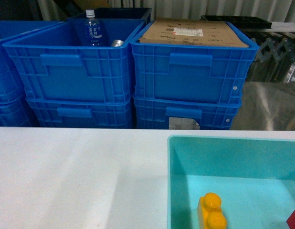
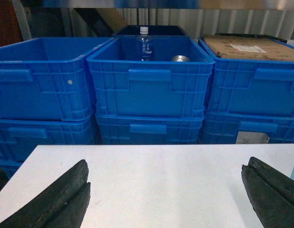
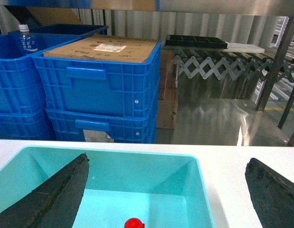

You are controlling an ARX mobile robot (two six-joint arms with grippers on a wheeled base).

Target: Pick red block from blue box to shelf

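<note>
Beyond both grippers, stacked blue ribbed plastic crates (image 2: 149, 85) with moulded handles stand in a row past the far edge of the smooth white tabletop (image 1: 76, 176); the middle upper one holds a clear plastic water bottle (image 2: 144, 43) standing upright and a round metal can top (image 2: 181, 59), and the one to the right carries a flat brown cardboard sheet (image 1: 193, 32) with a white label. Past the right gripper (image 3: 166, 194) and to its far right stand the shiny steel posts and rails of the shelf (image 3: 280, 57), with a grey folding lattice (image 3: 218, 69) behind. The right gripper's black, rough-textured fingers (image 3: 56, 194) are spread wide with nothing between them, hanging over the light turquoise smooth-walled plastic box (image 3: 113, 164). The small bright red plastic block (image 3: 134, 223) lies on the box floor ahead of and lower than those fingers; only its rounded stud, facing up, shows at the frame's bottom edge, so its long axis cannot be told. A yellow two-stud brick (image 1: 212, 212) sits to its left in the box, studs up, its length running towards the robot. The left gripper (image 2: 163, 194) is likewise spread wide and empty, above bare tabletop.
</note>
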